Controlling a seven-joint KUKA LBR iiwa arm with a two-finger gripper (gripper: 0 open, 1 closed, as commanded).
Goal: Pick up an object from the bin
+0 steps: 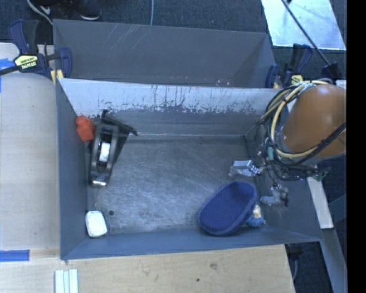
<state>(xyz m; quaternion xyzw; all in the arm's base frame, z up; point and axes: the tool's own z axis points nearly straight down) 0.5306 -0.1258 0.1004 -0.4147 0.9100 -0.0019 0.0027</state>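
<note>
My gripper (257, 182) is at the right side of the bin, under the arm's orange cover. Its two metal fingertips stand apart, open, with nothing between them. Just below and left of them lies a dark blue oval cloth-like thing (227, 208) against the bin's front right wall. The lower fingertip (273, 196) is close to that thing's upper right edge; whether it touches I cannot tell.
At the bin's left wall a black tape dispenser (104, 152) leans with an orange-red thing (83, 129) at the left of its upper part. A small white block (96, 223) lies in the front left corner. Bare floor stretches across the bin's middle.
</note>
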